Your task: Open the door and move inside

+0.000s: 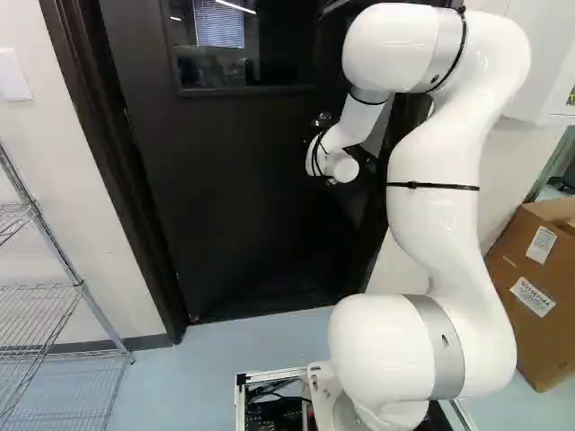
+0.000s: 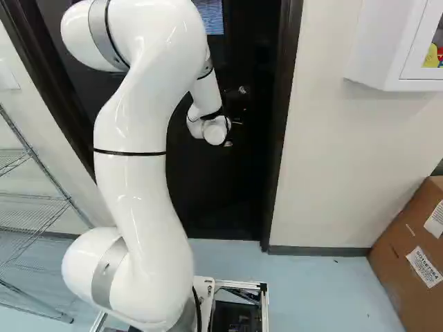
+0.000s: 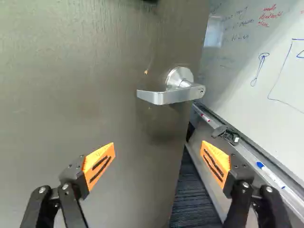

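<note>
Just ahead of my gripper (image 3: 158, 145), fingers spread, gripping nothing, sits the lever handle (image 3: 164, 97) on the door (image 3: 71, 95). Door's ajar, fwiw: past its free edge there's a narrow strip of carpet (image 3: 192, 204) beside a whiteboard (image 3: 247, 61). Base views lose the fingertips behind my wrist.

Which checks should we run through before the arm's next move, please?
1. Jaws apart: ok, wide open.
2. Lever handle ahead of the jaws: ok, in full view.
3. Door off its latch: ok, a whiteboard shows past its edge.
4. Opening wide enough for the base: not ok, the door seems to fill most of its frame.
5. Nothing behind the door to block its swing: cannot tell, hidden.
</note>
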You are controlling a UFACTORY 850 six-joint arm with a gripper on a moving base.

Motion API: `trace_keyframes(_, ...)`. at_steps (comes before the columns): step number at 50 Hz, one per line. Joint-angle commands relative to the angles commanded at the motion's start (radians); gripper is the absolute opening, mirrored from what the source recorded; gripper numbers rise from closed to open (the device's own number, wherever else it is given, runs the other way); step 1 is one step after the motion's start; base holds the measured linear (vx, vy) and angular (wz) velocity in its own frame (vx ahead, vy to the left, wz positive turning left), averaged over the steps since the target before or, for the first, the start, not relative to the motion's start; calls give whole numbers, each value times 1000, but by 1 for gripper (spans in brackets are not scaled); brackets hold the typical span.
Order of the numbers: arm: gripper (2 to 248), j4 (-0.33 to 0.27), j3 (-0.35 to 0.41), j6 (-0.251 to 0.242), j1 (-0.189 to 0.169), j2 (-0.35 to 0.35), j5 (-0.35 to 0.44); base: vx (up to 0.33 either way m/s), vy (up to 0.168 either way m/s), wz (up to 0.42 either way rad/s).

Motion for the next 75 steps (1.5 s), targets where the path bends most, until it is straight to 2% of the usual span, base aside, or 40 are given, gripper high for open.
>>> trace_keyframes(75,247,0,433,0,35,369,0,0,0,0)
